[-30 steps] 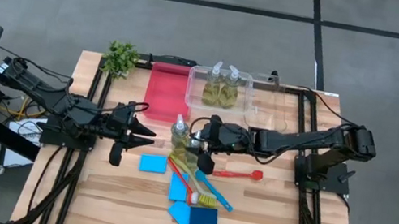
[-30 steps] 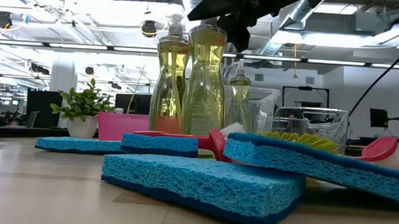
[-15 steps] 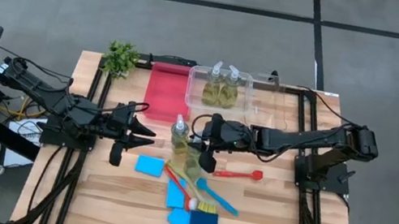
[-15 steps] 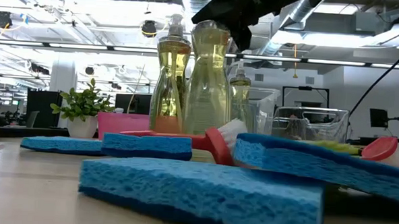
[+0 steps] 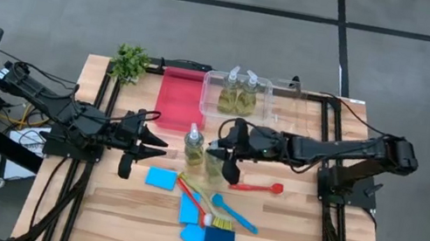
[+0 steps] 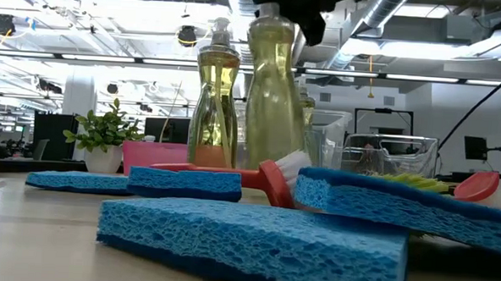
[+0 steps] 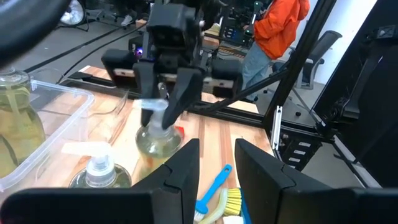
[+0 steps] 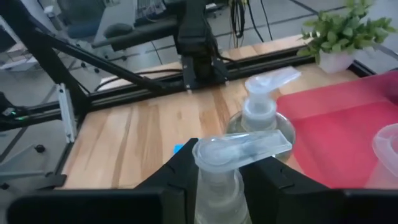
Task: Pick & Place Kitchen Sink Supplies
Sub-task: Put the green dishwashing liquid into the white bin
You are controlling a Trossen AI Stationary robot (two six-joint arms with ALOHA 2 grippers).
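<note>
The right claw (image 8: 214,168) has clamped onto the bottle (image 6: 273,99) neck and lifted it, leaving the second bottle (image 5: 193,145) just beside it; the left claw (image 5: 151,139) waits, apparently part open and empty.

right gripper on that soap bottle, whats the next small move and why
Probably lift it straight up. The right gripper has its fingers closed around the neck of the bottle, which stands close beside a second bottle. A vertical lift should clear that neighbour before carrying toward the clear bin.

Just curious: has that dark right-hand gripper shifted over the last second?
Yes. The dark right gripper, jaws around a clear bottle of yellow-green liquid, moved toward the clear plastic bin.
</note>
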